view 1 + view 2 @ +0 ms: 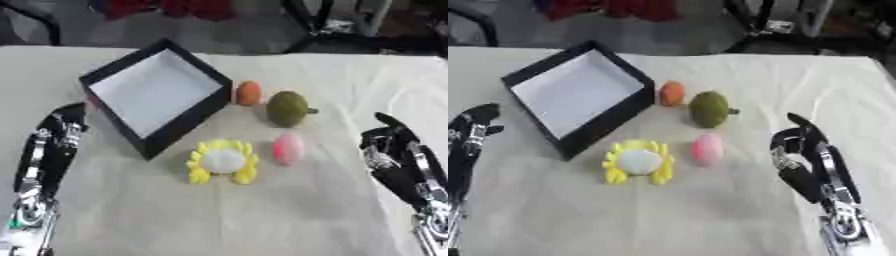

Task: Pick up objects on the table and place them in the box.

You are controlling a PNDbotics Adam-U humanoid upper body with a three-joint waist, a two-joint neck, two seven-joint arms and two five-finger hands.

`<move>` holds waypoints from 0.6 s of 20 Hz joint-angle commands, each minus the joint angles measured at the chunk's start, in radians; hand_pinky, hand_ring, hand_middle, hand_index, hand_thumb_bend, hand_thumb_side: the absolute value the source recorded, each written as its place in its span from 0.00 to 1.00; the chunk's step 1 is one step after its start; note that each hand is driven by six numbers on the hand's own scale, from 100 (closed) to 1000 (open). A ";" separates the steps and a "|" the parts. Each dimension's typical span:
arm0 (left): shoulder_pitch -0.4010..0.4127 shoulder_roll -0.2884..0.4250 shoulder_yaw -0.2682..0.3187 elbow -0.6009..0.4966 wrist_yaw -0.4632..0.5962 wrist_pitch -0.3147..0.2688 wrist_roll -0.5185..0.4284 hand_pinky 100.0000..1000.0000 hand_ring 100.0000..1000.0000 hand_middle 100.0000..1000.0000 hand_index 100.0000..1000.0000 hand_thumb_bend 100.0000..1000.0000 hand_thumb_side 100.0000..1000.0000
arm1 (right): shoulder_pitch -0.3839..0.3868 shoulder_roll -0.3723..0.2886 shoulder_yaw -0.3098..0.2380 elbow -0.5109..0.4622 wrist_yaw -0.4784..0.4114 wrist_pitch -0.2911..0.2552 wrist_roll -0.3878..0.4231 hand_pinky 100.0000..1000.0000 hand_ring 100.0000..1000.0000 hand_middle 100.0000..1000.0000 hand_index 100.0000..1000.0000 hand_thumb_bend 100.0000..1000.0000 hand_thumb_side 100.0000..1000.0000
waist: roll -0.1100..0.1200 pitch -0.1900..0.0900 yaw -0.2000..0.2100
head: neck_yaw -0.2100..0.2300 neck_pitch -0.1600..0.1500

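A black box (pixel 171 131) with a white bottom lies open on the table, rotated like a diamond, with nothing inside. Right of it sit a small orange fruit (pixel 248 93) and a larger olive-green fruit (pixel 287 108). Below those lie a pink egg-shaped thing (pixel 288 148) and a yellow flower-shaped thing with a white middle (pixel 222 161). My left hand (pixel 63 127) is raised at the left edge, fingers straight and pointing up, just left of the box. At the right, my right hand (pixel 805 145) stands open, apart from the pink thing. Neither hand holds anything.
A cream cloth (pixel 262 215) covers the table, with wide bare cloth in front of the things. Dark chair or stand legs (pixel 311 25) and something red (pixel 166 7) show beyond the far edge.
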 commanded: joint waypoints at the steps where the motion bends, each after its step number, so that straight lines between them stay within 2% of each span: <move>1: -0.009 0.007 -0.001 -0.017 0.003 -0.001 -0.002 0.76 0.84 0.76 0.77 0.07 0.73 | -0.008 -0.016 -0.003 -0.018 0.005 0.001 -0.002 0.62 0.56 0.58 0.90 0.02 0.42 | 0.012 -0.009 0.001 | 0.000 -0.001; 3: -0.008 0.007 0.001 -0.018 0.003 -0.001 -0.001 0.76 0.84 0.76 0.77 0.07 0.73 | -0.013 -0.028 0.000 -0.020 0.006 0.000 0.002 0.62 0.56 0.58 0.90 0.02 0.44 | 0.011 -0.009 0.001 | 0.001 -0.001; 6: -0.006 0.008 -0.002 -0.017 0.004 -0.001 -0.003 0.76 0.84 0.76 0.77 0.07 0.73 | -0.037 -0.071 0.012 -0.029 0.000 -0.001 0.015 0.62 0.56 0.58 0.90 0.03 0.42 | 0.010 -0.012 0.003 | 0.002 -0.001; 9: -0.004 0.010 -0.003 -0.016 0.003 -0.001 -0.005 0.76 0.84 0.76 0.77 0.07 0.73 | -0.088 -0.150 0.045 -0.040 -0.024 0.003 0.059 0.63 0.56 0.58 0.91 0.05 0.44 | 0.007 -0.017 0.007 | 0.002 -0.001; 12: -0.003 0.012 -0.006 -0.015 0.004 -0.001 -0.007 0.76 0.84 0.76 0.77 0.07 0.73 | -0.163 -0.239 0.100 -0.040 -0.067 0.010 0.138 0.63 0.57 0.58 0.91 0.06 0.45 | 0.004 -0.021 0.012 | 0.001 -0.001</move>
